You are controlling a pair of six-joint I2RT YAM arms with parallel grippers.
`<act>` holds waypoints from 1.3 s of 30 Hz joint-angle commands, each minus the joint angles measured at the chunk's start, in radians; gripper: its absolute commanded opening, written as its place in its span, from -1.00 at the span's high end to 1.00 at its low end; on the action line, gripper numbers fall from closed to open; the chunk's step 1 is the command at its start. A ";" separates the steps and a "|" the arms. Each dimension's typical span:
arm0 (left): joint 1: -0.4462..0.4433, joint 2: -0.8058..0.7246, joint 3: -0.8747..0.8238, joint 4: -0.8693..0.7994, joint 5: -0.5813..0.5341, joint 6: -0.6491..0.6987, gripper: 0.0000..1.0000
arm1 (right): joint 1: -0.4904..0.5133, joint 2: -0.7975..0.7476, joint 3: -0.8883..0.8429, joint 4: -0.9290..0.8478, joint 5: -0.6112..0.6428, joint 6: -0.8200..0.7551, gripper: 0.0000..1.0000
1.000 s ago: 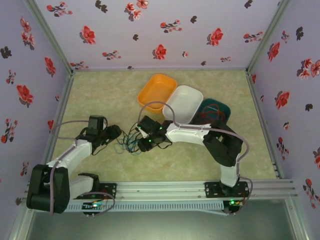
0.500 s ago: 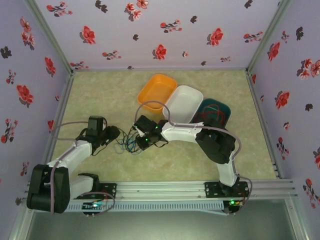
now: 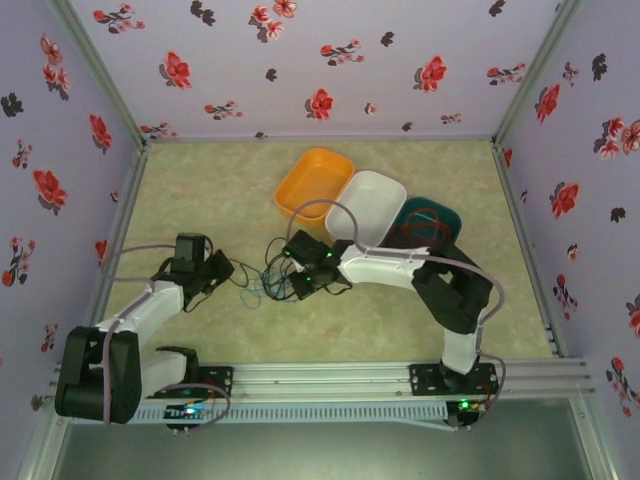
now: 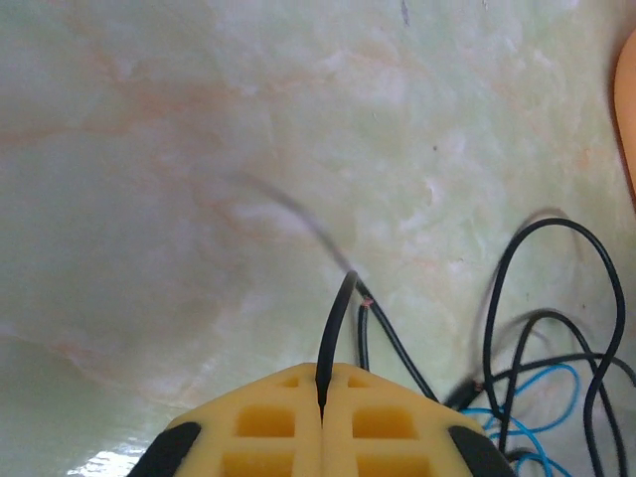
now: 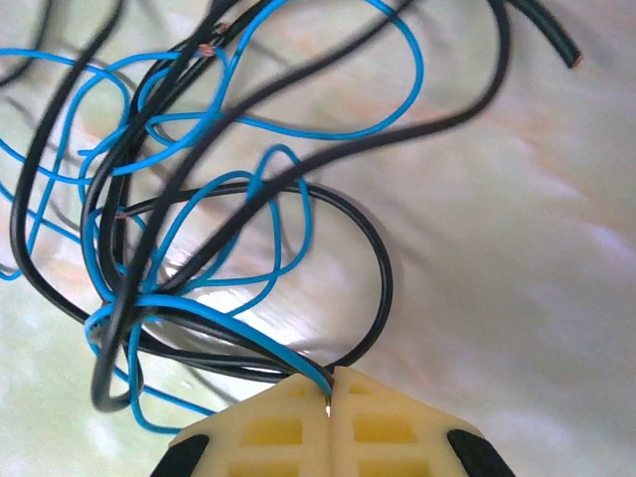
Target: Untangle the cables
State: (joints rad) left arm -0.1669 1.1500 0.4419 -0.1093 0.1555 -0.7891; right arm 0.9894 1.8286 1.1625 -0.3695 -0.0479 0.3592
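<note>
Left end effector (image 4: 321,378) pinches a black cable (image 4: 333,328) while the right end effector (image 5: 328,386) clamps a blue cable (image 5: 199,306). Both are closed at opposite sides of the tangle (image 3: 262,285) mid-bench (image 3: 200,190), apparently placed to draw the knotted strands apart.

Colours: blue cable (image 5: 189,306), black cable (image 5: 386,273), red cable (image 3: 425,212). Bins toward the table's far right corner: orange bin (image 3: 316,182), white bin (image 3: 368,205), teal bin (image 3: 449,222). Table (image 3: 200,180) pale green-cream, marbled. Walls (image 3: 320,60) lavender, red and black flower print. left gripper (image 4: 321,386) and right gripper (image 5: 329,386): yellow fingers, black outer corners.
</note>
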 commanded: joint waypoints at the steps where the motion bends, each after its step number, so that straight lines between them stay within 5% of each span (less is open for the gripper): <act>1: 0.024 -0.056 -0.008 -0.026 -0.060 -0.001 1.00 | -0.054 -0.080 -0.063 -0.048 0.043 0.041 1.00; 17: 0.131 -0.258 0.048 -0.289 -0.190 0.093 1.00 | -0.132 -0.307 -0.065 -0.147 0.064 0.059 1.00; 25: 0.254 -0.307 0.105 -0.407 -0.223 0.152 1.00 | -0.182 -0.355 -0.066 -0.218 0.077 0.069 1.00; 39: 0.262 -0.368 0.175 -0.471 -0.192 0.186 1.00 | -0.191 -0.364 -0.002 -0.267 0.007 0.052 1.00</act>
State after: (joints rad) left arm 0.0895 0.7906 0.5858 -0.5396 -0.0231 -0.6342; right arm 0.7990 1.4940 1.1091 -0.5800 -0.0555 0.4267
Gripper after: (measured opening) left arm 0.063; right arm 0.047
